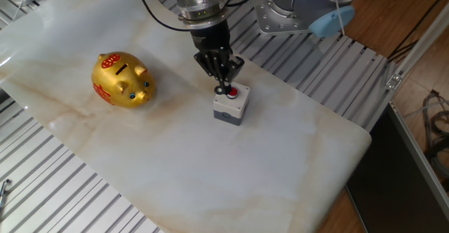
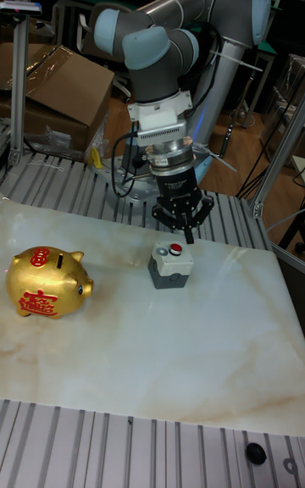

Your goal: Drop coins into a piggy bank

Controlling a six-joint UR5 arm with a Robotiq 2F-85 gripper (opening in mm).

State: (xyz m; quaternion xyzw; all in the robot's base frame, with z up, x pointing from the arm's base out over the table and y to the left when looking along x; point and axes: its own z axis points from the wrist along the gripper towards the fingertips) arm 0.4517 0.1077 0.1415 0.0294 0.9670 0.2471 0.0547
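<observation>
The gold piggy bank (image 1: 121, 80) with red markings stands on the left of the marble table (image 1: 210, 170), slot up; the tall fixed view shows the piggy bank (image 2: 47, 282) side-on. Well to its right, my gripper (image 1: 224, 87) points down with its fingers drawn together. The tips are empty, right over the left edge of the red button (image 1: 235, 91). In the tall fixed view my gripper (image 2: 185, 236) hangs just above and behind that button (image 2: 175, 249).
The small grey box (image 1: 230, 108) carrying the red button sits mid-table under the gripper. Slatted aluminium rails (image 1: 330, 57) surround the marble slab. A small dark round object (image 2: 254, 452) lies on the front rail. A cardboard box (image 2: 59, 90) stands behind the table.
</observation>
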